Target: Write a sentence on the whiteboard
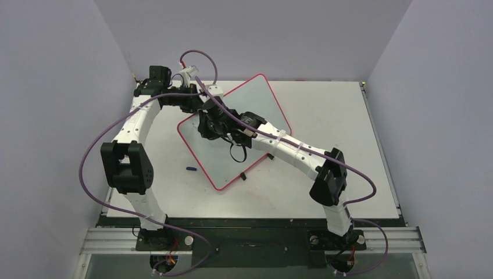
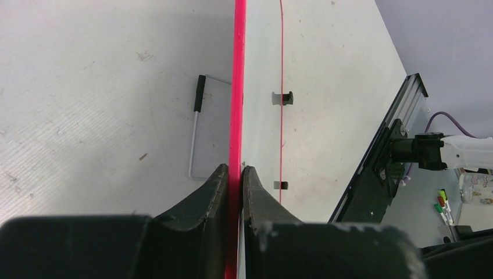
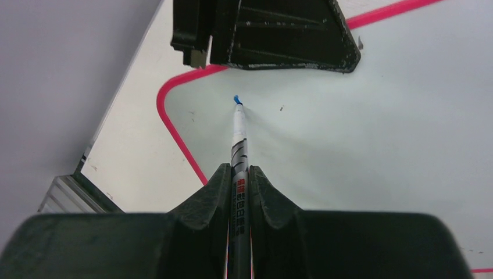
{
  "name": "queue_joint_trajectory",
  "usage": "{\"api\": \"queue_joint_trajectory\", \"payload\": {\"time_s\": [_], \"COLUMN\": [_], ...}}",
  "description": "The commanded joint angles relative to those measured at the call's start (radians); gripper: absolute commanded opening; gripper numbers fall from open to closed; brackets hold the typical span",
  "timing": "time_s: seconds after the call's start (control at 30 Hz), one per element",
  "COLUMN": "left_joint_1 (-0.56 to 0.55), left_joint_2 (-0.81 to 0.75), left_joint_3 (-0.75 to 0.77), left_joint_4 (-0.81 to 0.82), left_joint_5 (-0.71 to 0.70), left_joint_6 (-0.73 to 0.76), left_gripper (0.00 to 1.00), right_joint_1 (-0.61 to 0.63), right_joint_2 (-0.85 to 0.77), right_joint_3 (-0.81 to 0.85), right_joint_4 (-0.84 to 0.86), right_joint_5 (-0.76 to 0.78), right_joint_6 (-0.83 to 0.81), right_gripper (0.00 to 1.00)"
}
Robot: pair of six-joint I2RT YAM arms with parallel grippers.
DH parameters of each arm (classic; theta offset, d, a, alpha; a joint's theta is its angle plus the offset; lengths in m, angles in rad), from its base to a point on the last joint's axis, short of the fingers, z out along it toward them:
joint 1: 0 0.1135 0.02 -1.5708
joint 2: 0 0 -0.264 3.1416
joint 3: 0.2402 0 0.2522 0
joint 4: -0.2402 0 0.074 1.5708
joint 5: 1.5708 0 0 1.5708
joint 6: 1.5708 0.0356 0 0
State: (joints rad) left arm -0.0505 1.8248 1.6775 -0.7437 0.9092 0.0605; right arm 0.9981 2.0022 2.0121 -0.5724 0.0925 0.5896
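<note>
The whiteboard (image 1: 256, 102) lies tilted on the table, white with a thin red rim. My left gripper (image 1: 197, 107) (image 2: 235, 170) is shut on the board's red rim at its far left edge. My right gripper (image 1: 210, 127) (image 3: 239, 171) is shut on a grey marker (image 3: 239, 139). The marker's blue tip (image 3: 237, 100) rests at or just above the white surface (image 3: 378, 116), near a rounded corner and just short of the left gripper's fingers (image 3: 279, 35). The sentence is not in view; the board surface that shows is blank.
A small blue cap (image 1: 190, 169) lies on the table left of the board's near corner. Two black clips (image 2: 283, 98) sit on the board's edge. A wire stand with a black tip (image 2: 199, 93) lies beside the rim. The right arm's link (image 1: 296, 152) crosses the board's near right part.
</note>
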Motion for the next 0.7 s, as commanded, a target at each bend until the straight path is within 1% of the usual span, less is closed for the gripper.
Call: {"api": "queue_joint_trajectory", "payload": {"time_s": [0.0, 0.2, 0.37, 0.67], "left_joint_1": [-0.002, -0.001, -0.002, -0.003], "left_joint_2": [-0.067, -0.071, -0.071, -0.075], "left_joint_3": [0.013, 0.012, 0.01, 0.009], "left_joint_4": [0.06, 0.059, 0.061, 0.057], "left_joint_5": [-0.031, -0.034, -0.038, -0.044], "left_joint_6": [0.05, 0.052, 0.052, 0.055], "left_gripper": [0.0, 0.0, 0.0, 0.0], "right_joint_1": [0.01, 0.011, 0.011, 0.012], "right_joint_2": [-0.05, -0.095, -0.116, -0.12], "right_joint_3": [-0.084, -0.151, -0.154, -0.069], "right_joint_4": [-0.007, 0.004, 0.004, 0.007], "right_joint_5": [0.043, 0.05, 0.053, 0.039], "right_joint_6": [-0.002, -0.004, -0.011, -0.025], "right_gripper": [0.0, 0.0, 0.0, 0.0]}}
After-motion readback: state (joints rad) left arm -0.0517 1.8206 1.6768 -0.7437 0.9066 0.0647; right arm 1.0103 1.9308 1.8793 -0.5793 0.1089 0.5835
